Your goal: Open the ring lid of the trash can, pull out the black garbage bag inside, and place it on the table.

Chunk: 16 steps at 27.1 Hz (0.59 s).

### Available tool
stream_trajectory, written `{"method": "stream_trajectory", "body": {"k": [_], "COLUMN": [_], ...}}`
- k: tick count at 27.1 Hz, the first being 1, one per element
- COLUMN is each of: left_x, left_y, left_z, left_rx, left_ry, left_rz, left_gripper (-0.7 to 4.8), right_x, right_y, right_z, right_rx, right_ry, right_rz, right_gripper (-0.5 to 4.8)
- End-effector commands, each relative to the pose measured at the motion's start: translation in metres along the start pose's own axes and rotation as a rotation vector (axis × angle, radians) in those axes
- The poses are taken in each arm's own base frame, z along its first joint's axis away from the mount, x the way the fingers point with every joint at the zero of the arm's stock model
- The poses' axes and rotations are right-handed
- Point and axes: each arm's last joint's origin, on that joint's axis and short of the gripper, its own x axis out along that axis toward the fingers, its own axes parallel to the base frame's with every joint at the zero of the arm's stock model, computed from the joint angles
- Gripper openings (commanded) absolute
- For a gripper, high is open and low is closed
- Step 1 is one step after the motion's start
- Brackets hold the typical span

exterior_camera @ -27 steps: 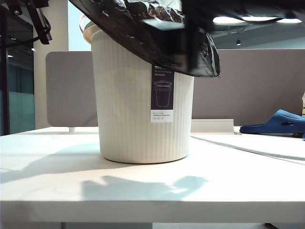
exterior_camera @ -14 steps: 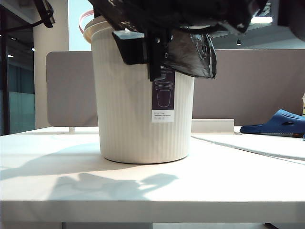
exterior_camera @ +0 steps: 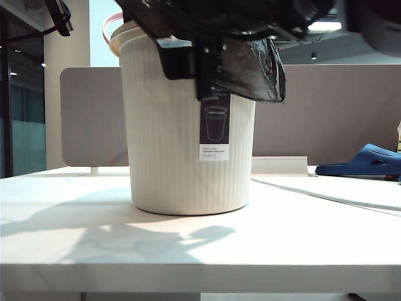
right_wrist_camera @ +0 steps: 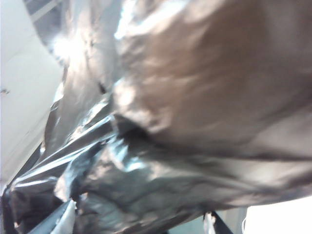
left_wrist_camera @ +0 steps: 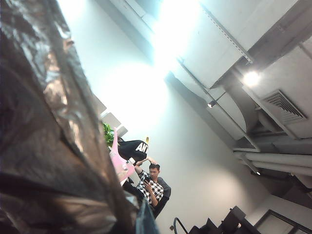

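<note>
The right claw (exterior_camera: 199, 66), apart at the trash can (exterior_camera: 182, 150) rim, may miss the black garbage bag (exterior_camera: 250, 63); the left claw, together, isn't visible.

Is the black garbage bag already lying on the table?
No, the black garbage bag hangs at the trash can rim, above the table.

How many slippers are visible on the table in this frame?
1. A blue slipper lies at the far right of the table, beyond the trash can. The frame edge cuts it off, so a second one could sit out of view.
</note>
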Motion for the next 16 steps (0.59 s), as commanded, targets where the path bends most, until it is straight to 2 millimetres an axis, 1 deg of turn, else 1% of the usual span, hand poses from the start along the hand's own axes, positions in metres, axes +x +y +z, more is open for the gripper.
{"method": "stream_trajectory", "body": {"k": [1, 2, 6, 14, 15, 16], "left_x": [0.0011, 0.0011, 0.0011, 0.0011, 0.0011, 0.0011], "left_y": [-0.0050, -0.0050, -0.0051, -0.0052, -0.0052, -0.0052], "left_z": [0.0017, 0.0017, 0.0017, 0.0012, 0.0011, 0.0011], "left_rx": [0.023, 0.018, 0.004, 0.002, 0.002, 0.002], "left_ry": [0.001, 0.001, 0.001, 0.019, 0.022, 0.023], "left_rz": [-0.032, -0.032, -0.033, -0.036, -0.037, -0.037], "left_gripper": [-0.06, -0.06, -0.06, -0.06, -0.06, -0.06], "right_x": [0.0023, 0.0023, 0.0023, 0.0042, 0.0044, 0.0044], "right_y": [-0.0009, -0.0033, -0.0077, -0.0092, -0.0092, -0.0090], "right_z": [-0.0029, -0.0040, -0.0058, -0.0023, -0.0021, -0.0021], "right_rx": [0.000, -0.003, -0.010, -0.015, -0.016, -0.015], "right_ry": [0.019, 0.025, 0.029, 0.021, 0.020, 0.019], "right_rz": [0.013, 0.007, -0.007, -0.007, -0.006, -0.006], "right_gripper": [3.31, 3.23, 3.23, 3.21, 3.00, 2.93]}}
